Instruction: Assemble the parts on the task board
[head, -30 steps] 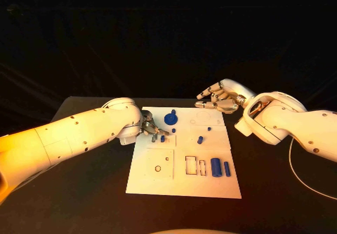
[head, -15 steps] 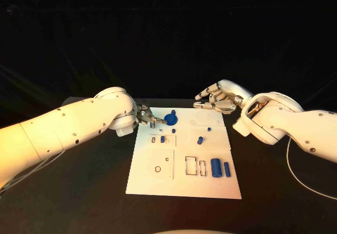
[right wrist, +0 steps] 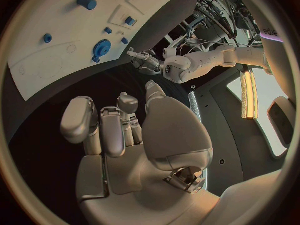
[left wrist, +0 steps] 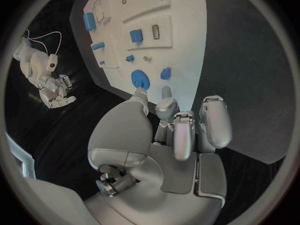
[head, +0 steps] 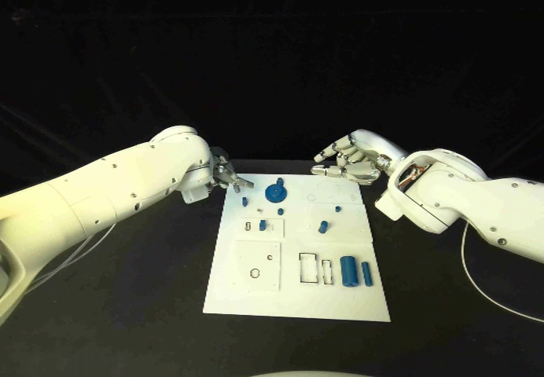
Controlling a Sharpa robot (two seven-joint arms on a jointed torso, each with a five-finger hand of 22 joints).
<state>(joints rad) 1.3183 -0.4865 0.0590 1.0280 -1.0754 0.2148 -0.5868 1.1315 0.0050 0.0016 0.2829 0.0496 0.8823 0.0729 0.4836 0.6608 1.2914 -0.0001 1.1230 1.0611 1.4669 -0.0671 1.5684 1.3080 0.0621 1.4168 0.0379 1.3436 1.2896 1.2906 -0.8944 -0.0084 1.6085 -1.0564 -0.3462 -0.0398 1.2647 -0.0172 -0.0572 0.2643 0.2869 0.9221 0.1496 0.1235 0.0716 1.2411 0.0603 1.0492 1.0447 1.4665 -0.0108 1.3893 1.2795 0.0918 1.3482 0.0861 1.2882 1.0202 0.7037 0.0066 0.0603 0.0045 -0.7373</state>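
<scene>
1. Head view: task board (head: 297, 302) lies mid-table. Left hand (head: 226, 177) sits at the board's far left corner, near the blue gear (head: 276, 190); whether it grips anything cannot be told here. Right hand (head: 351, 163) hovers beyond the far right corner, fingers curled, nothing in them.
2. Left wrist view: left hand (left wrist: 178, 130) empty, fingers loosely apart, beside the board's edge (left wrist: 187, 50) near the gear (left wrist: 139, 78).
3. Right wrist view: right hand (right wrist: 119, 130) curled, holding nothing; board (right wrist: 44, 60) beyond the fingers.

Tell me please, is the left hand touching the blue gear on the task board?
Apart. In the left wrist view, white board shows between the left hand and the blue gear; the head view also shows the hand left of the gear.
</scene>
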